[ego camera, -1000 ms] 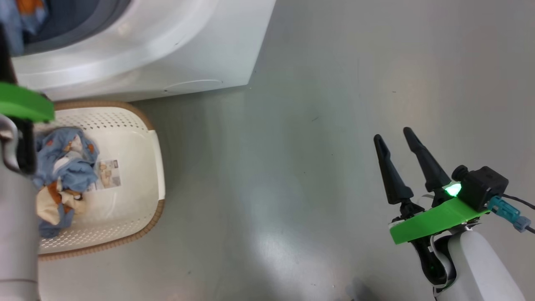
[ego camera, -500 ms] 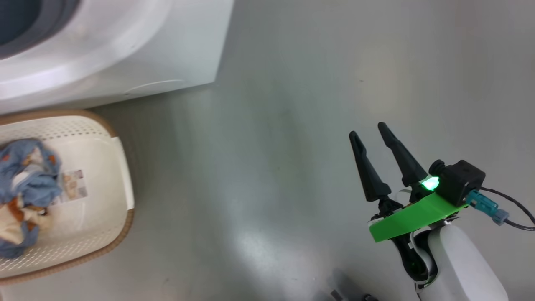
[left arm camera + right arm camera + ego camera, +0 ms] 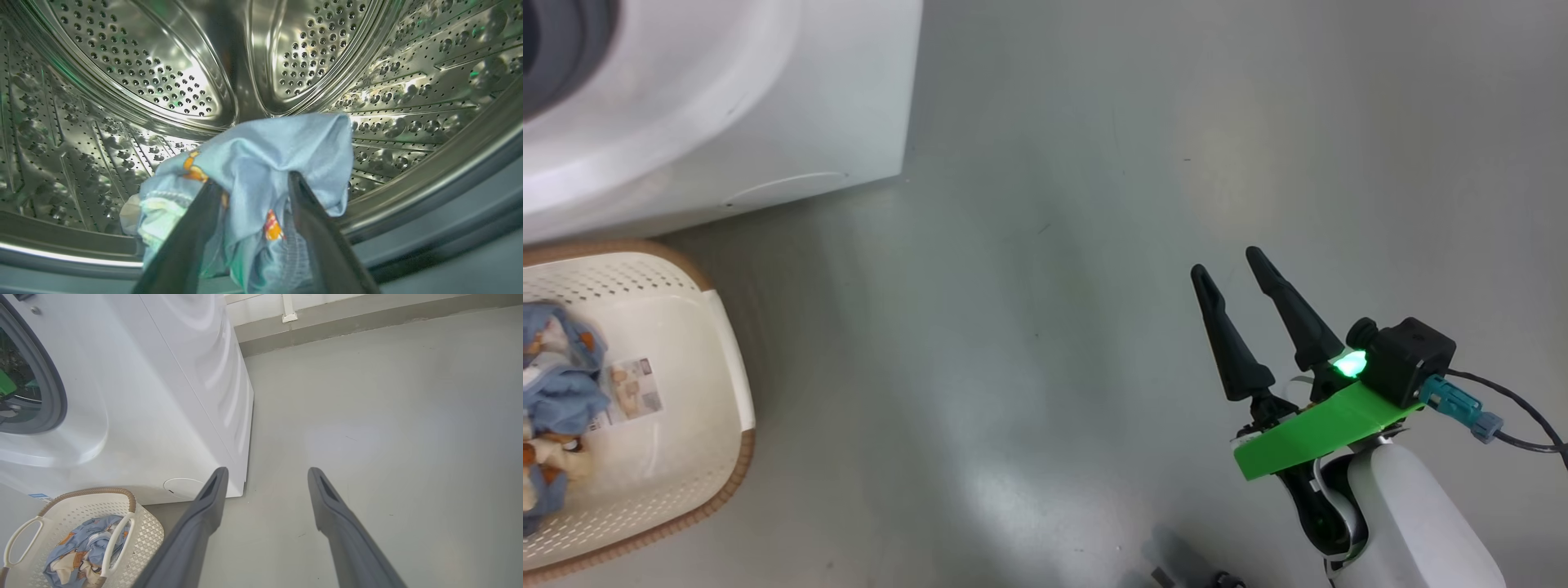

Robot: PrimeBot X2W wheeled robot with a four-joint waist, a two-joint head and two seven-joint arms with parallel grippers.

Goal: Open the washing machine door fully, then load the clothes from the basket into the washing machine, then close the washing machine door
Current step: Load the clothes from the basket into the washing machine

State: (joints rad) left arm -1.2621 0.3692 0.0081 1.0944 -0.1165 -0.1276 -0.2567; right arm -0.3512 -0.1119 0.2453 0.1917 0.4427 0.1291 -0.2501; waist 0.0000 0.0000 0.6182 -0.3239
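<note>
In the left wrist view my left gripper (image 3: pixel 252 183) reaches into the washing machine's steel perforated drum (image 3: pixel 122 61). Its fingers stand apart, open, and a light-blue bear-print garment (image 3: pixel 278 143) lies bunched between and around them. More clothes (image 3: pixel 556 384) lie in the cream basket (image 3: pixel 727 343) on the floor in front of the washing machine (image 3: pixel 768 98). My right gripper (image 3: pixel 1225 263) hangs open and empty over bare floor, well right of the basket. The right wrist view has that gripper (image 3: pixel 267 471), the machine (image 3: pixel 163 396), the basket (image 3: pixel 143 535) and its clothes (image 3: pixel 81 551). The washing machine door is out of view.
Grey floor (image 3: pixel 1054 245) stretches right of the machine and basket. A wall skirting (image 3: pixel 367 314) runs along the far side. The round service flap (image 3: pixel 184 488) sits low on the machine's front, just above the basket.
The head camera has swung right, so machine and basket sit further left in its picture. My left forearm, at the left edge a second ago, has left that picture. The right gripper stays open.
</note>
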